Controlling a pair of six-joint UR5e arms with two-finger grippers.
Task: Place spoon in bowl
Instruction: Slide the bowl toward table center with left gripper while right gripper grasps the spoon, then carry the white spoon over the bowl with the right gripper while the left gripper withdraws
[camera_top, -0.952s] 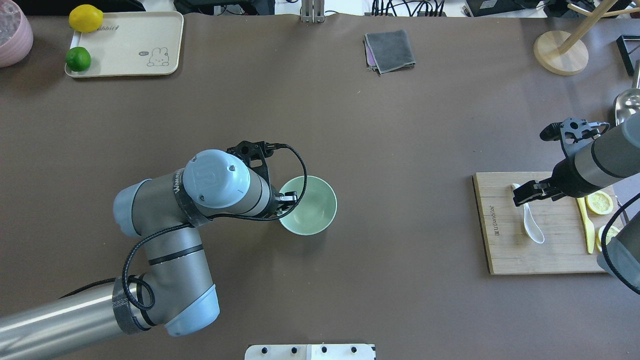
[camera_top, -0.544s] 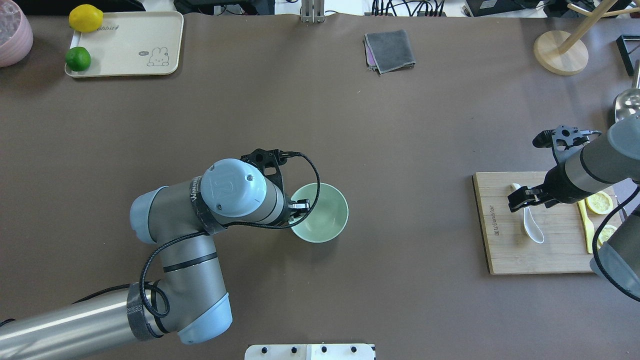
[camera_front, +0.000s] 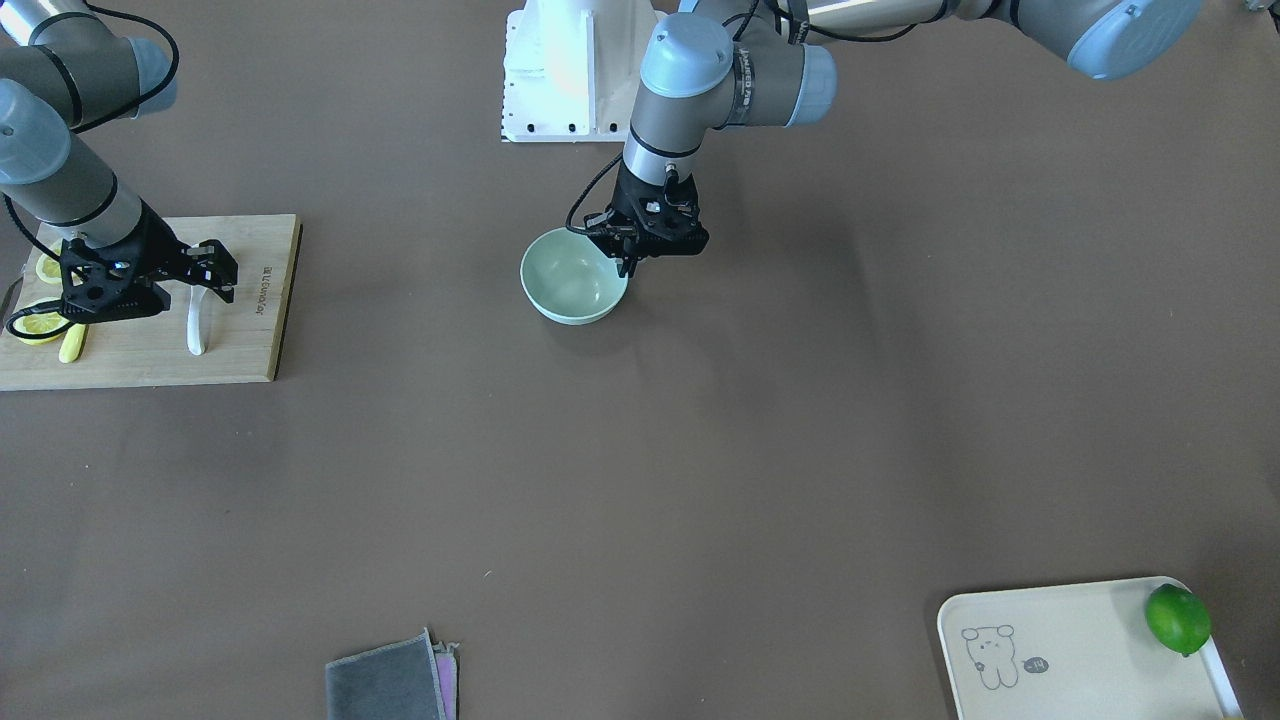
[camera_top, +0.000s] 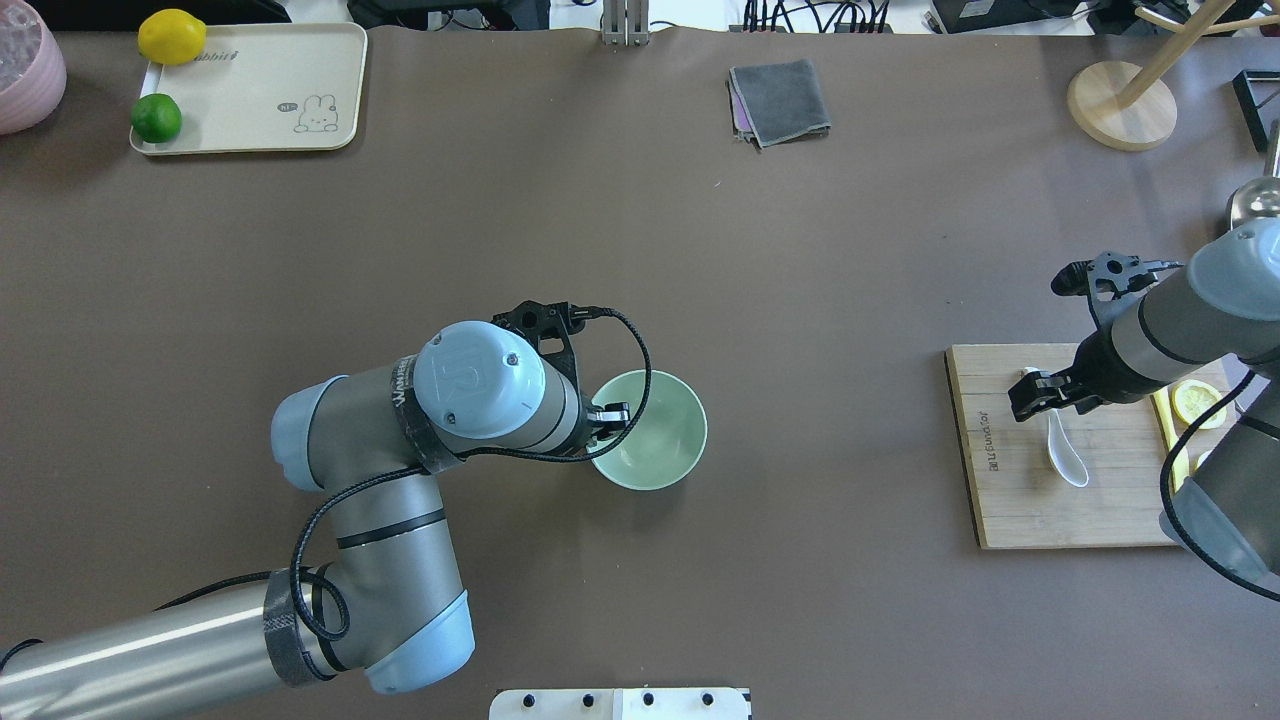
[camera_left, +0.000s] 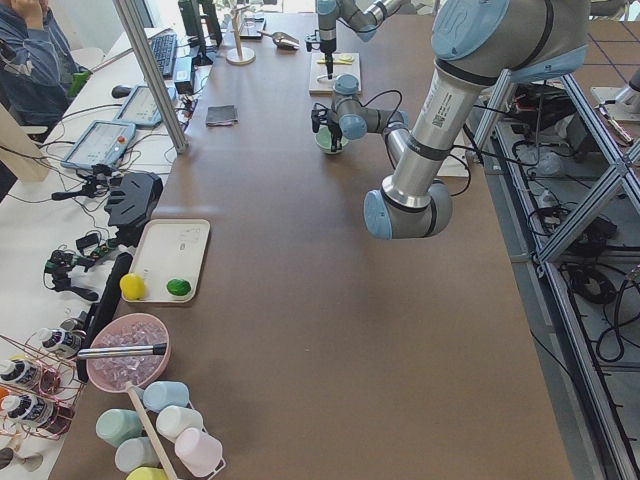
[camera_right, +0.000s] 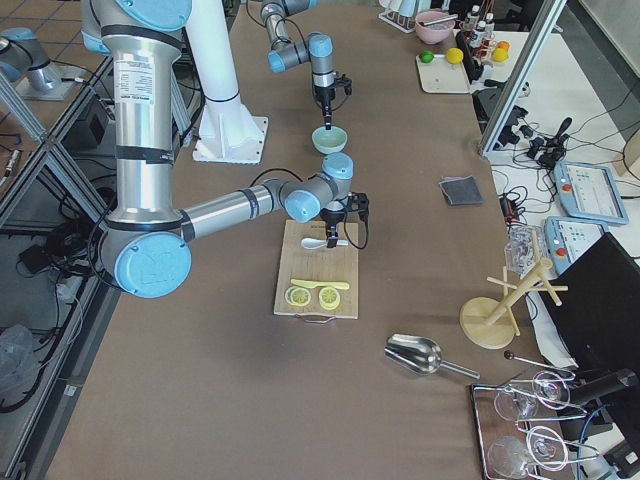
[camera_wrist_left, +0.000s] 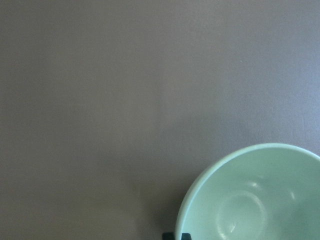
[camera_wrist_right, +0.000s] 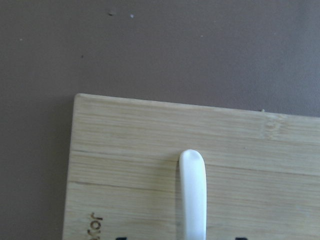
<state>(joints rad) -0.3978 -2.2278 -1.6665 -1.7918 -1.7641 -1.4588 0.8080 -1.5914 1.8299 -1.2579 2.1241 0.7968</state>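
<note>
The pale mint-green bowl (camera_top: 655, 435) stands near the table's middle; it also shows in the front view (camera_front: 570, 285) and the left wrist view (camera_wrist_left: 255, 200). My left gripper (camera_top: 607, 415) is shut on the bowl's rim on the side nearest the arm. The white spoon (camera_top: 1062, 450) lies on a bamboo cutting board (camera_top: 1010, 510) at the right. My right gripper (camera_top: 1038, 392) is open, low over the spoon's handle end (camera_wrist_right: 193, 195), with one finger on each side of it.
A yellow knife (camera_top: 1170, 430) and lemon slices (camera_top: 1197, 402) lie on the board beside the spoon. A grey cloth (camera_top: 780, 100) lies at the far middle. A cream tray (camera_top: 250, 90) with a lime and a lemon is far left, a wooden stand (camera_top: 1120, 105) far right.
My left gripper has slid the bowl to the right and a little nearer. My right gripper has come down over the spoon's handle.
</note>
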